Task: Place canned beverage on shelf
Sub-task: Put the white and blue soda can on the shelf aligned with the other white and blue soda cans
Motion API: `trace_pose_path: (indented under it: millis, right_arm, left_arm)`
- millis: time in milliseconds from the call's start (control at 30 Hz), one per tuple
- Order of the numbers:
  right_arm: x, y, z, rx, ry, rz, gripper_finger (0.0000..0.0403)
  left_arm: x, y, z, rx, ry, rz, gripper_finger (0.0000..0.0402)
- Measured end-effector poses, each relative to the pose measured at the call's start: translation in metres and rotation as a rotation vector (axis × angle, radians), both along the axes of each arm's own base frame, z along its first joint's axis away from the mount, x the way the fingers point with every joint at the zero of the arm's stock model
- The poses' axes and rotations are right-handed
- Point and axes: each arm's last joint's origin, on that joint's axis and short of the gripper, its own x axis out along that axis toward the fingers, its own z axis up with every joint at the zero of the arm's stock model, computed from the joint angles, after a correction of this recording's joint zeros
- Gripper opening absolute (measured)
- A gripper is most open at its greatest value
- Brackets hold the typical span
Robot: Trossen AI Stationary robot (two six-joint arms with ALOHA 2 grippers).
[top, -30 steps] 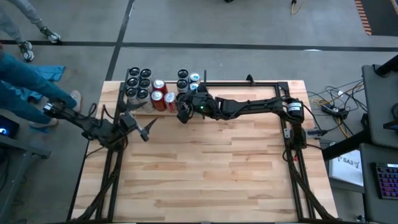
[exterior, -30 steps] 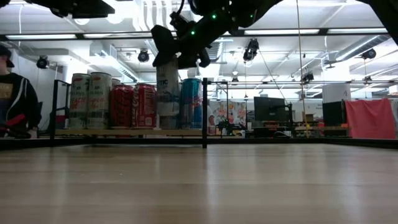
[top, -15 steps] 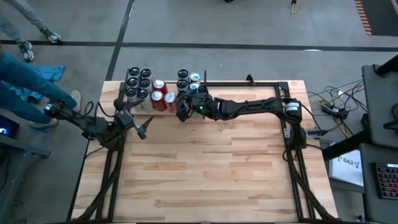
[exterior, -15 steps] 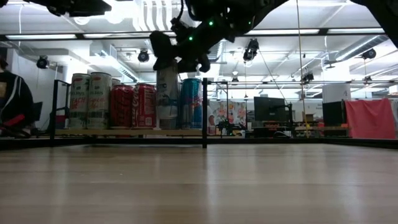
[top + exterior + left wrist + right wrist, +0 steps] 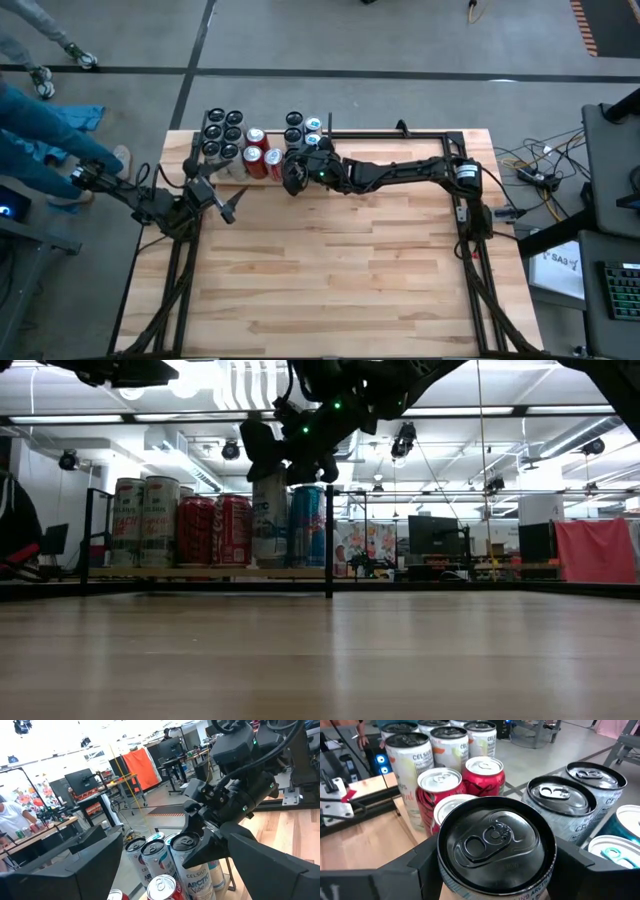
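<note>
Pale plywood shelf [image 5: 262,178] at the far left corner of the table [image 5: 330,270] carries clusters of cans: tall black-topped ones [image 5: 224,134] at its left end, three red cans [image 5: 262,158] in the middle, and more dark and blue-topped cans [image 5: 303,126] toward its right end. The right gripper [image 5: 293,172] reaches across from the right side and sits at the shelf's near edge, just beside the red cans. Its jaws are pinched on the canned beverage [image 5: 496,851], a silver can with a black lid that fills the space between the two fingers [image 5: 422,859] in the right wrist view. In the low view this can [image 5: 269,522] stands upright among the others with the gripper [image 5: 290,455] clamped over its top; its base appears level with the shelf board [image 5: 210,572], though whether it rests there fully is hard to tell from this angle. The left wrist view shows the same can [image 5: 192,865], lettered Celsius Arctic Vibe, gripped from above by the right gripper [image 5: 200,832] beside similar cans.

The left gripper [image 5: 222,203] waits with its fingers spread wide and holding nothing, over the table's left edge, apart from the shelf
</note>
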Motion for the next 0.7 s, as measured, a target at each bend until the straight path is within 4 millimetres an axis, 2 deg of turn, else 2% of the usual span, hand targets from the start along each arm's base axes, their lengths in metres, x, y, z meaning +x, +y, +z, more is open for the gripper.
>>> trace_pose_path:
  millis: [333,700]
  right_arm:
    - [0.003,-0.003,-0.009,0.008,-0.005,-0.010,0.0244]
    - [0.003,-0.005,-0.010,0.006,-0.005,-0.015,0.0273]
  left_arm:
    - [0.000,0.000,0.000,0.000,0.000,0.000,0.0346]
    - [0.000,0.000,0.000,0.000,0.000,0.000,0.0346]
